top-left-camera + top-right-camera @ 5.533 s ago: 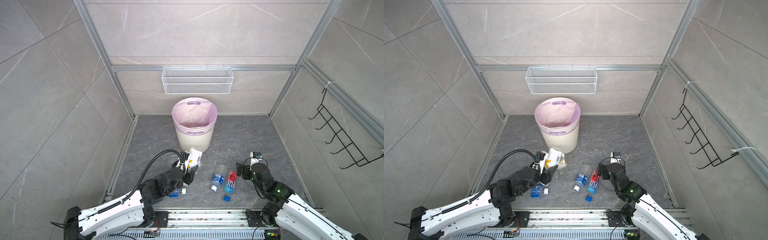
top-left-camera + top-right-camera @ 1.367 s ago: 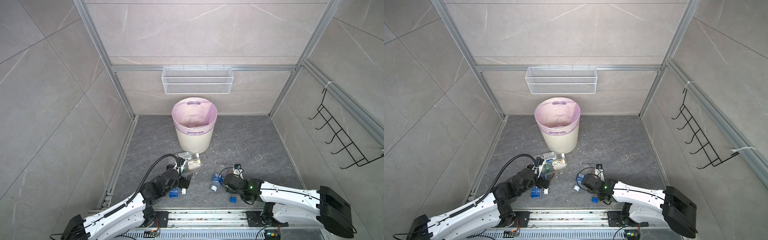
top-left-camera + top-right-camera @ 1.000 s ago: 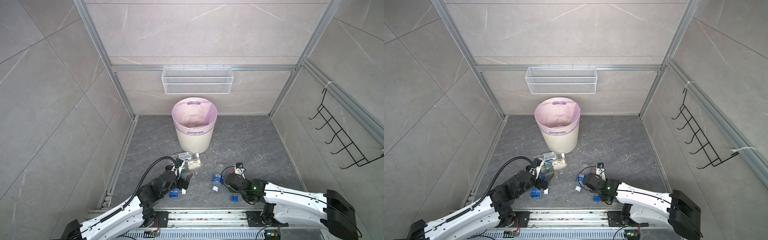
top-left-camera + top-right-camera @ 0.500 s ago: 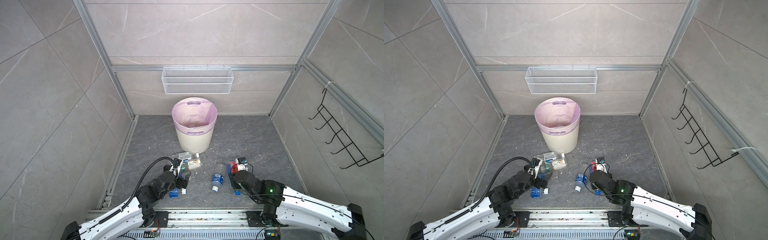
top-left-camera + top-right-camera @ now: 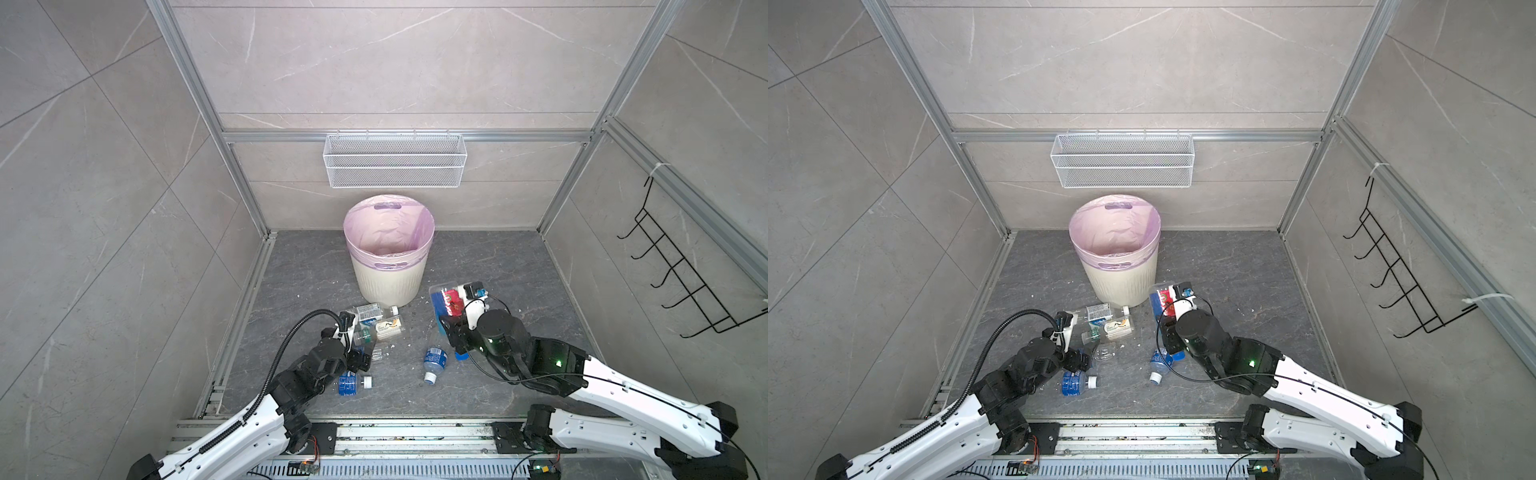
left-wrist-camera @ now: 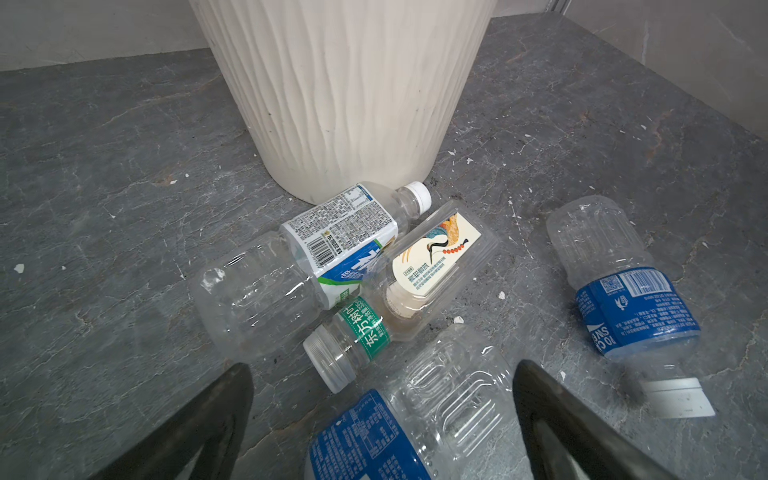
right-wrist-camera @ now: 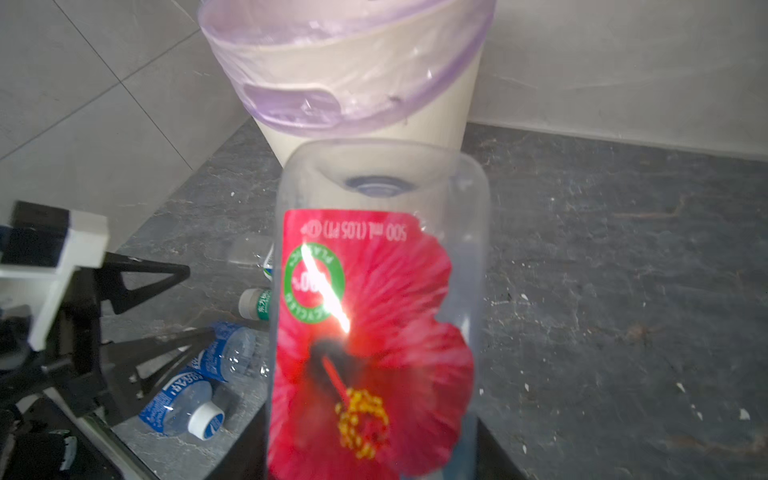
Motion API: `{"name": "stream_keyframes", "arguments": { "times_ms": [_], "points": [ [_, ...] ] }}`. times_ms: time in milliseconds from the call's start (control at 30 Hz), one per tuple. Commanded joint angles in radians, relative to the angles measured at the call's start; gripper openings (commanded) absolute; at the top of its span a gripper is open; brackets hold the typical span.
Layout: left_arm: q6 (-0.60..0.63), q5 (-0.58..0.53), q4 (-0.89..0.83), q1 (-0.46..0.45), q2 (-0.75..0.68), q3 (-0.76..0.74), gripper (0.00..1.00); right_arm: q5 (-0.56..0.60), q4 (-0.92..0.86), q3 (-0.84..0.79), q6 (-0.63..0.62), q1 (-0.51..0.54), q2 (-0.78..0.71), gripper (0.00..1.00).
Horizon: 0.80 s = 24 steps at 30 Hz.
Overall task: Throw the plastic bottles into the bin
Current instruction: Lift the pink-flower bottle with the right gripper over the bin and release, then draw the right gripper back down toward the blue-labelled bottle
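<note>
Plainly, the job was far from done. The grey floor [image 5: 519, 270] lay bare to the right of the bin and behind it, which gave the right arm open room, while the near-left part was cluttered.

The bin [image 5: 388, 282] stood toward the back, near the middle. Its pink-lined rim was the one edge to clear. Only the liner showed inside, and whether anything lay at the bottom could not be told. A wire basket [image 5: 395, 166] hung on the back wall above it, well apart from the rim.

One red-labelled bottle [image 7: 374, 324] was off the floor, base up, near the bin's wall. It looked lower than the rim, so it likely needed lifting before release. At least five others lay on the floor:

- a white-and-green bottle [image 6: 340, 232] right at the bin's foot
- a cream-labelled bottle [image 6: 436, 257] against that one
- a blue-labelled bottle [image 5: 434, 361] alone in the middle
- a capped blue bottle [image 5: 348, 383] beside the left arm
- a ribbed bottle [image 6: 436, 399] between the left claw's fingers

The right gripper [image 5: 449, 330] was clamped on the red-labelled bottle. The left gripper [image 6: 382, 368] stood spread wide and held nothing, low over the ribbed bottle, with neighbouring bottles close by.
</note>
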Motion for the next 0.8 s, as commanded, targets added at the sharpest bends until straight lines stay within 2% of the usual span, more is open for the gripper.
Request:
{"name": "stream_keyframes", "arguments": {
  "times_ms": [0,133,233,267,300,367,400,500,567,633,767],
  "points": [
    [-0.021,0.046,0.031,0.026,-0.01,-0.008,0.99,-0.004,-0.011,0.195,-0.078,0.003,0.116,0.45],
    [-0.027,0.066,0.035,0.048,-0.012,-0.015,0.99,-0.021,-0.084,0.518,-0.131,-0.036,0.338,0.41],
    [-0.032,0.086,0.04,0.066,-0.011,-0.017,0.99,-0.097,-0.119,0.802,-0.154,-0.127,0.535,0.4],
    [-0.032,0.092,0.041,0.073,-0.011,-0.019,0.99,-0.126,-0.139,0.913,-0.157,-0.166,0.614,0.43],
    [-0.034,0.098,0.04,0.077,-0.013,-0.02,0.99,-0.156,-0.176,1.044,-0.154,-0.204,0.707,0.52],
    [-0.036,0.105,0.041,0.085,-0.014,-0.021,0.99,-0.199,-0.287,1.313,-0.143,-0.267,0.893,0.87],
    [-0.037,0.107,0.04,0.088,-0.016,-0.022,0.99,-0.191,-0.365,1.484,-0.131,-0.291,0.998,0.99],
    [-0.038,0.11,0.036,0.091,-0.027,-0.024,0.99,-0.2,-0.57,1.954,-0.11,-0.338,1.236,0.99],
    [-0.038,0.113,0.034,0.093,-0.034,-0.026,0.99,-0.21,-0.638,2.158,-0.12,-0.344,1.315,0.99],
    [-0.04,0.113,0.034,0.093,-0.038,-0.026,0.99,-0.221,-0.582,1.994,-0.12,-0.342,1.229,0.99],
    [-0.035,0.118,0.041,0.094,-0.027,-0.026,0.99,-0.25,-0.313,1.463,-0.132,-0.332,0.937,0.99]
  ]
}}
